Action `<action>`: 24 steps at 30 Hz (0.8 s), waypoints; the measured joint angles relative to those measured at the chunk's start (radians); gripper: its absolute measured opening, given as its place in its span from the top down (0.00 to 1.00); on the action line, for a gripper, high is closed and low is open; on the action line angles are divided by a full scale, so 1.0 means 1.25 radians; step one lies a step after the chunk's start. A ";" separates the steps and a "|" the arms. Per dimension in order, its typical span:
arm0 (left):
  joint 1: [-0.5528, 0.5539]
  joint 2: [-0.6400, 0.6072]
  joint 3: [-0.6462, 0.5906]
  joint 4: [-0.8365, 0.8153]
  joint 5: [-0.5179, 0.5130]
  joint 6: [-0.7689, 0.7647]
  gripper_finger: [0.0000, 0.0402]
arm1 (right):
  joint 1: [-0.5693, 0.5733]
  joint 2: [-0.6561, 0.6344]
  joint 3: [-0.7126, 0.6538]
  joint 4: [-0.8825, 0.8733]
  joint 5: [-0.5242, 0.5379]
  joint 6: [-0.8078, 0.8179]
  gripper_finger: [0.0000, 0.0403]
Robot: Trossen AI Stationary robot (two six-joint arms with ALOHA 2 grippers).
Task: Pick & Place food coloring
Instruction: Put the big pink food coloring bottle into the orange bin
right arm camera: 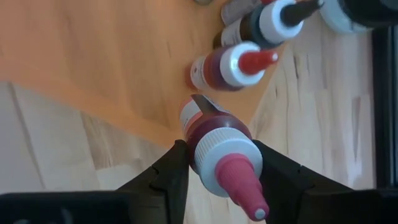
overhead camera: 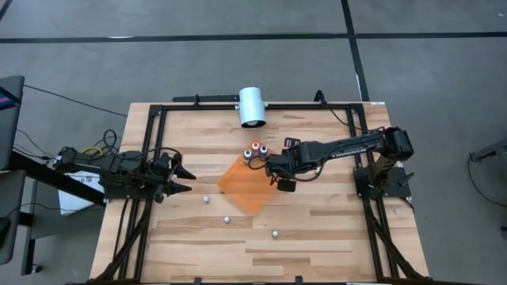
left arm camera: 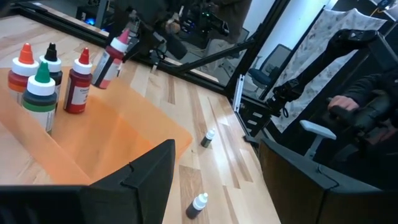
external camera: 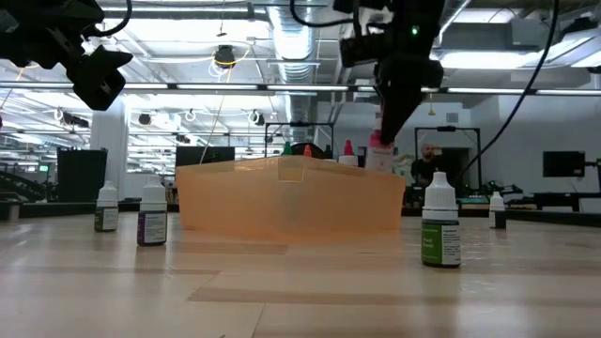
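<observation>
The right gripper [right arm camera: 214,165] was pinching a food coloring bottle with a pink top [right arm camera: 227,165] between its two fingers, one on each side of the white collar. In the left wrist view this bottle [left arm camera: 113,57] hung tilted in the air, just above the far edge of the orange sheet [left arm camera: 118,140]. From above, the right gripper [overhead camera: 277,168] was over the right-hand corner of the orange sheet [overhead camera: 244,186]. A small group of bottles stood upright on the sheet beside it: one with a red top [left arm camera: 78,84], one with a green top [left arm camera: 40,93], one with an orange top [left arm camera: 22,68] and one with a dark top [left arm camera: 51,62]. Three more little bottles with white caps stood on the bare wooden table [overhead camera: 317,229], well apart from the sheet: one near the left arm [overhead camera: 206,200], one in the middle [overhead camera: 226,219] and one further toward the near edge [overhead camera: 275,233]. The left gripper [overhead camera: 184,179] waited over the left side of the table with its fingers spread apart, holding nothing. In the low view, a person [external camera: 429,161] was seen in the room behind the table.
</observation>
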 joint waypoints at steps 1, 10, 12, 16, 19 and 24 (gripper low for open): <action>0.000 0.000 0.000 0.000 0.001 0.000 0.44 | -0.002 0.000 -0.009 0.003 -0.001 0.000 0.64; 0.000 0.000 0.000 0.000 0.001 -0.001 0.44 | -0.006 0.000 -0.061 0.050 -0.004 0.000 0.62; 0.000 0.000 0.000 0.000 0.001 -0.001 0.44 | -0.006 0.000 -0.072 0.060 -0.006 0.000 0.62; 0.000 0.000 0.000 0.001 0.001 -0.007 0.44 | -0.005 -0.001 -0.077 0.067 -0.006 0.000 0.62; 0.000 0.000 0.000 0.001 0.001 -0.008 0.44 | -0.005 0.000 -0.077 0.067 -0.006 -0.001 0.63; 0.000 0.000 0.000 0.001 0.001 -0.014 0.44 | -0.005 0.000 -0.077 0.072 -0.031 -0.019 0.61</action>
